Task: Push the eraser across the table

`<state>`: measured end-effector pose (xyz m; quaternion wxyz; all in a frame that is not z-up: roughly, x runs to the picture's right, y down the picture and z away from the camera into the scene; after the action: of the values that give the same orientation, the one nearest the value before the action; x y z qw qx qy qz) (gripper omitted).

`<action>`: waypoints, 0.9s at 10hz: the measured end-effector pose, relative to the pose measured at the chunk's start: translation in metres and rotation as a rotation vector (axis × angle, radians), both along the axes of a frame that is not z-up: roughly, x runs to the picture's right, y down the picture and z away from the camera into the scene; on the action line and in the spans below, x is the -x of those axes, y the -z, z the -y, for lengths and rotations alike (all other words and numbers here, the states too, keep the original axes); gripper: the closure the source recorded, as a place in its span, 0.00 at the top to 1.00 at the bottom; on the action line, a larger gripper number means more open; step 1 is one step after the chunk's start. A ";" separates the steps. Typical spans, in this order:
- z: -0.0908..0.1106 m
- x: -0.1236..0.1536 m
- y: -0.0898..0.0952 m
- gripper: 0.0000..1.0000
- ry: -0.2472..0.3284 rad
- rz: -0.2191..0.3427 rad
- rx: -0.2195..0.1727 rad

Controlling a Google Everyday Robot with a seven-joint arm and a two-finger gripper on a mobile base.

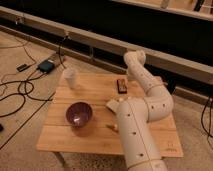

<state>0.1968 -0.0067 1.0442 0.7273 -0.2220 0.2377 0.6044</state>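
Note:
The eraser (pixel 121 85), a small dark block with a reddish-brown face, lies on the far part of the light wooden table (pixel 90 137). My white arm reaches up from the front right, bends at the elbow and comes down at the table's far edge. The gripper (pixel 129 78) is just right of and behind the eraser, close to it or touching it. Its tips are hidden by the wrist.
A purple bowl (pixel 79 113) sits left of centre. A white ridged object (pixel 70 77) stands at the far left corner. A pale cream block (pixel 112 104) and a small orange item (pixel 114 128) lie by my arm. Cables and a box (pixel 45 65) lie on the floor to the left.

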 end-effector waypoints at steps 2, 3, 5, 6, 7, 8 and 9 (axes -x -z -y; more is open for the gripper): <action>-0.003 0.012 -0.001 0.65 0.021 0.025 0.013; -0.003 0.018 -0.001 0.65 0.028 0.038 0.016; 0.001 0.031 0.001 0.65 0.037 0.069 0.009; 0.005 0.039 0.003 0.65 0.041 0.090 0.002; 0.008 0.047 0.004 0.65 0.043 0.110 -0.008; 0.008 0.053 0.006 0.65 0.045 0.124 -0.005; 0.010 0.060 0.009 0.65 0.047 0.140 -0.010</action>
<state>0.1367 -0.0168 1.0354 0.7572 -0.2547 0.1882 0.5713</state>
